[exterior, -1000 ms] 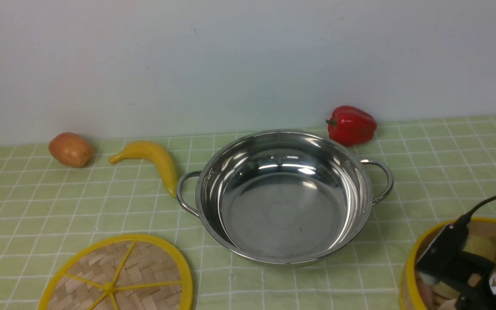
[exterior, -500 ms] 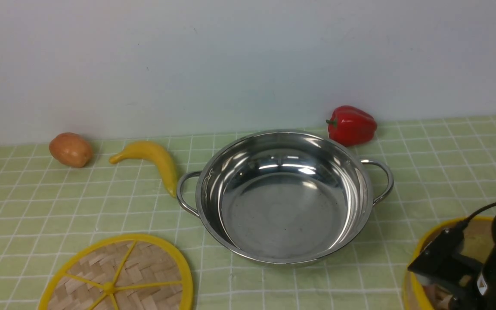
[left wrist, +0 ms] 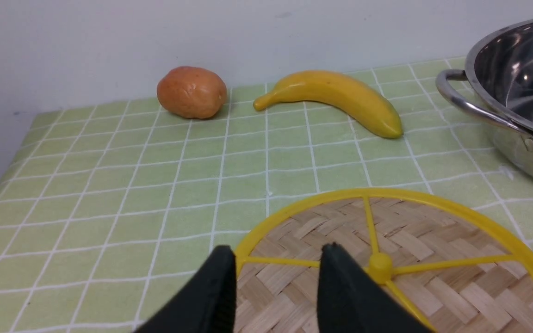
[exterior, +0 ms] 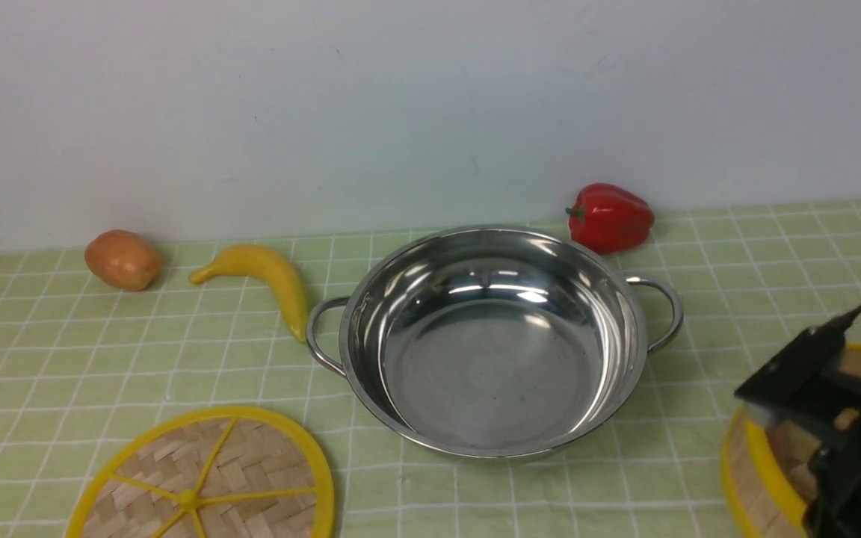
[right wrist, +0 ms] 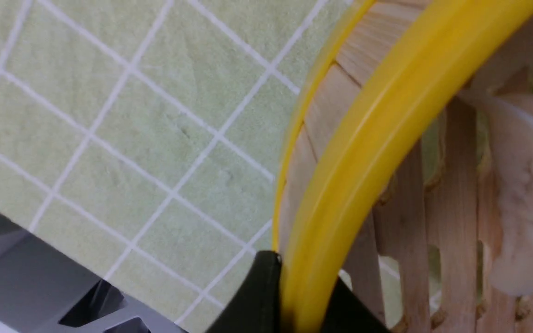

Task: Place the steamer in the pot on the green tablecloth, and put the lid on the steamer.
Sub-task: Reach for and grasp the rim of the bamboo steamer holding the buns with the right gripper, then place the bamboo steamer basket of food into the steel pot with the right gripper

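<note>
R hand (right wrist: pixel 289 300) clenched on edge of round yellow-rimmed bamboo-slat steamer (right wrist: pixel 387 138), far right, well apart from wide shiny steel pot (exterior: pixel 490 366). Risk: one-sided pinch, so basket tilts, dumplings (right wrist: pixel 521 194) spill, rim slips.

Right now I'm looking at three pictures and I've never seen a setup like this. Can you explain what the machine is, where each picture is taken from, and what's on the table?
It is a robot with two arms, each ending in a two-finger gripper. The wide picture looks forward from between the arms. The other two come from cameras on the wrists. On the green tablecloth sit an empty steel pot, a banana, a brown potato-like item, a red pepper and a woven lid. The left gripper hangs open over the lid. The right gripper pinches the yellow rim of the steamer, which holds a toy dumpling.
</note>
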`<control>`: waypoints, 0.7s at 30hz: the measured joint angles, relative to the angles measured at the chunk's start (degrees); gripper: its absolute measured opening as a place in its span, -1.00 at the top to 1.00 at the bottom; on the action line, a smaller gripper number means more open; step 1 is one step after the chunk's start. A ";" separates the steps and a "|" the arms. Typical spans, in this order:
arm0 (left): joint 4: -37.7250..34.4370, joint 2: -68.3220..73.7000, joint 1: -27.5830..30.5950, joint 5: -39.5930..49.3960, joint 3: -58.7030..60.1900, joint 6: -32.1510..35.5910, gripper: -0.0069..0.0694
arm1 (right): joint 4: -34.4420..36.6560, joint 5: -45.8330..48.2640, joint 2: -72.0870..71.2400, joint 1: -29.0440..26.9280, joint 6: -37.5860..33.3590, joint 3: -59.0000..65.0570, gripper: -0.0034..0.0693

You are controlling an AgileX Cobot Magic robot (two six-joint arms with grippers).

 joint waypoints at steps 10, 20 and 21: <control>0.00 0.00 0.00 0.00 0.00 0.00 0.18 | -1.65 1.15 2.46 1.67 -7.14 -21.09 0.74; 0.00 0.00 0.00 0.00 0.00 0.00 0.18 | -6.24 1.39 24.32 14.59 -13.73 -43.06 0.74; 0.00 0.00 0.00 0.00 0.00 0.00 0.18 | -7.13 1.33 25.73 15.31 -13.98 -44.55 0.74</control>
